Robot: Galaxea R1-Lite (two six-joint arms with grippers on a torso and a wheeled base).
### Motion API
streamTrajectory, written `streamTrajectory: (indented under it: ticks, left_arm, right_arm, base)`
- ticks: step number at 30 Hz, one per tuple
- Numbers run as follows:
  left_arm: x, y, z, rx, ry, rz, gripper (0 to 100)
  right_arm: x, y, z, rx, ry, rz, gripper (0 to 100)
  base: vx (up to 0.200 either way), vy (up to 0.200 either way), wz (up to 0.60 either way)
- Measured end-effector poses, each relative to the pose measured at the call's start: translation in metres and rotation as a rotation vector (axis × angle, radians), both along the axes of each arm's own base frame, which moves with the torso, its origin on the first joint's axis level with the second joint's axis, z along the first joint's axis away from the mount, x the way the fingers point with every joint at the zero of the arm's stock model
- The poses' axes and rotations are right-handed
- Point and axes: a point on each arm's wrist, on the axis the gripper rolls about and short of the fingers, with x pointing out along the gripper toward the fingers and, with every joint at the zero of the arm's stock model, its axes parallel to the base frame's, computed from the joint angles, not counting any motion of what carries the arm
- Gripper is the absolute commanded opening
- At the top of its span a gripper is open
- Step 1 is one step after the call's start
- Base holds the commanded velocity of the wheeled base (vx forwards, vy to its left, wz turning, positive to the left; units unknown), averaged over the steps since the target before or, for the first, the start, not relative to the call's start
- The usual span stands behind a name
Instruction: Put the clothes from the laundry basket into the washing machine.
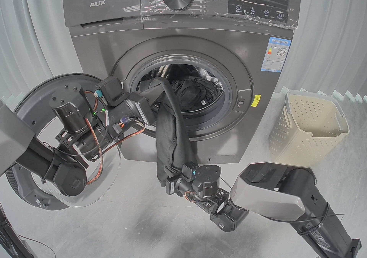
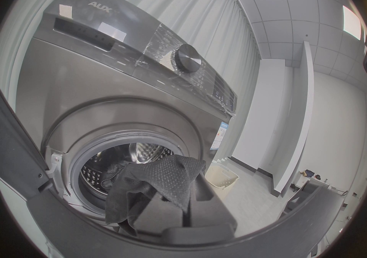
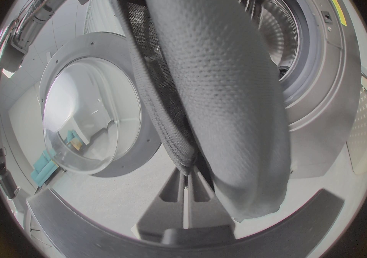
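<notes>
The grey front-loading washing machine (image 1: 179, 60) stands with its round door (image 1: 42, 117) swung fully open on the robot's left. The cream perforated laundry basket (image 1: 310, 129) sits on the floor just beside the machine on the right. A long dark garment (image 1: 172, 136) hangs from the left gripper in front of the drum opening, its upper end outside the drum and its lower end hanging near the floor. More dark clothes (image 1: 195, 92) lie bunched inside the drum. The left gripper (image 1: 155, 92) is at the drum's left edge, its jaws pressed together on the garment's upper part. The right gripper (image 1: 169, 182) is low before the machine, its jaws pinching the garment's hanging end
</notes>
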Motion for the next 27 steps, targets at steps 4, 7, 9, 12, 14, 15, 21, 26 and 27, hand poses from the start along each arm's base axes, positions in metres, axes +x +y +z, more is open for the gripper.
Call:
streamTrajectory:
  ticks: [4, 7, 9, 12, 14, 15, 21, 26, 27]
  left_arm:
    - [0.005, 0.005, -0.004, 0.004, 0.009, 0.023, 0]
    - [0.008, 0.009, -0.006, 0.005, 0.012, 0.037, 0]
    - [0.01, 0.011, -0.007, 0.005, 0.014, 0.046, 0]
    - [0.012, 0.013, -0.008, 0.006, 0.018, 0.062, 0]
    - [0.014, 0.015, -0.009, 0.006, 0.021, 0.071, 0]
    - [0.015, 0.016, -0.01, 0.006, 0.021, 0.074, 0]
    - [0.016, 0.021, -0.013, 0.003, 0.018, 0.093, 0]
    - [0.008, 0.026, -0.022, 0.012, 0.035, 0.096, 0]
    - [0.006, 0.027, -0.023, 0.014, 0.04, 0.097, 0]
  right_arm:
    - [-0.014, -0.012, 0.002, -0.029, 0.027, 0.006, 0]
    - [-0.027, -0.024, 0.006, -0.052, 0.048, 0.012, 0]
    - [-0.035, -0.031, 0.012, -0.064, 0.053, 0.018, 0]
    - [-0.047, -0.043, 0.024, -0.074, 0.05, 0.032, 0]
    - [-0.053, -0.052, 0.032, -0.074, 0.043, 0.038, 0]
    - [-0.056, -0.056, 0.036, -0.076, 0.04, 0.039, 0]
    - [-0.063, -0.087, 0.058, -0.101, 0.017, 0.007, 0]
    - [-0.056, -0.118, 0.078, -0.089, 0.0, -0.068, 0]
    - [-0.055, -0.126, 0.082, -0.087, -0.002, -0.083, 0]
  base:
    - [0.0, 0.0, 0.0]
    - [0.0, 0.0, 0.0]
    - [0.0, 0.0, 0.0]
    - [0.0, 0.0, 0.0]
    - [0.0, 0.0, 0.0]
    - [0.0, 0.0, 0.0]
    - [0.0, 0.0, 0.0]
    - [0.0, 0.0, 0.0]
    - [0.0, 0.0, 0.0]
